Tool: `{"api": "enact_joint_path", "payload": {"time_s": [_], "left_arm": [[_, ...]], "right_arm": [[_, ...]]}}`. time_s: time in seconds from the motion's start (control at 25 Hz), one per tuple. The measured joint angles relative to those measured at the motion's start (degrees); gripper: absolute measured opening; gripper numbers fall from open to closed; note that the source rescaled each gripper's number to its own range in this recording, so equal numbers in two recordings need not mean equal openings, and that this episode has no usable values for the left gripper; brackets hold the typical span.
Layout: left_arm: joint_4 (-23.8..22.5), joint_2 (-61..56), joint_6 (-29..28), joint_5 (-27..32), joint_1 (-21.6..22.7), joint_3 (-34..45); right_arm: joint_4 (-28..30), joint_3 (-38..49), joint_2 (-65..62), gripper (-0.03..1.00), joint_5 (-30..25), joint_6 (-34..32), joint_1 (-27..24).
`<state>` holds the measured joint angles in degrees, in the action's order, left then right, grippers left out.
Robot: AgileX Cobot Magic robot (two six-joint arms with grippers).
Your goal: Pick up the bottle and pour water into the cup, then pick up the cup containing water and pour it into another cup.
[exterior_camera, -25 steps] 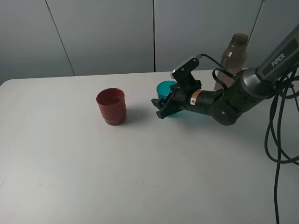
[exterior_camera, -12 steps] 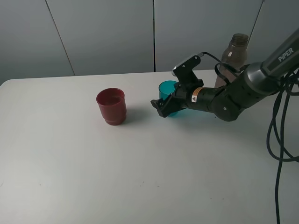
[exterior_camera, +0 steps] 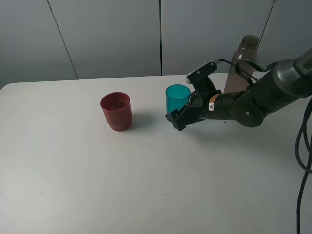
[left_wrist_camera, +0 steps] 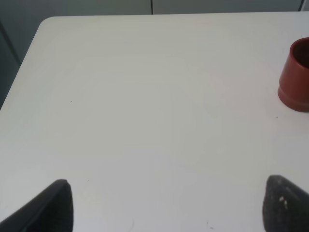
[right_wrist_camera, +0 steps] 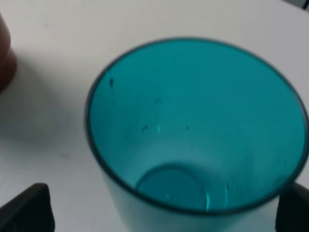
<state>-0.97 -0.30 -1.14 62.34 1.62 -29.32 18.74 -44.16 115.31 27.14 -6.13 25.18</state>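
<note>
Where jaws gape: teal cup (exterior_camera: 177, 98) between.

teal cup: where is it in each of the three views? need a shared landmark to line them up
Exterior high: teal cup stands upright at table centre, beside the right gripper.
Left wrist: not in view.
Right wrist: fills the frame, seen from above into its open mouth.
Shared landmark: the red cup, left of the teal cup in the exterior view, at the frame edge in both wrist views.

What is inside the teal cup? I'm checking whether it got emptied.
The teal cup shows only scattered droplets on its wall and bare bottom, no pooled water. The near wall's lower part is cut off from view.
</note>
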Motion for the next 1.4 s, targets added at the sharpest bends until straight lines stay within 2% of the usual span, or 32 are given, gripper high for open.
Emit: {"api": "enact_joint_path", "payload": {"time_s": [0.24,0.48,0.64,0.88,1.08,1.2,1.4], "left_arm": [[0.0,0.0,0.0,0.0,0.0,0.0],[0.0,0.0,0.0,0.0,0.0,0.0],[0.0,0.0,0.0,0.0,0.0,0.0],[0.0,0.0,0.0,0.0,0.0,0.0],[0.0,0.0,0.0,0.0,0.0,0.0],[0.0,0.0,0.0,0.0,0.0,0.0],[0.0,0.0,0.0,0.0,0.0,0.0]], "right_arm": [[0.0,3.4,-5.07,1.0,-11.59,-0.1,0.0],[-2.97,3.86,-17.21,1.0,-29.53,-0.24,0.0],[-5.46,3.86,-30.32,1.0,-40.79,-0.34,0.0],[-6.43,3.86,-50.71,1.0,-62.33,-0.34,0.0],[-8.15,3.86,-64.25,1.0,-76.23,-0.34,0.0],[-8.85,5.28,-71.51,1.0,-81.3,-0.34,0.0],[-10.38,11.59,-83.76,1.0,-85.59,-0.34,0.0]]}}
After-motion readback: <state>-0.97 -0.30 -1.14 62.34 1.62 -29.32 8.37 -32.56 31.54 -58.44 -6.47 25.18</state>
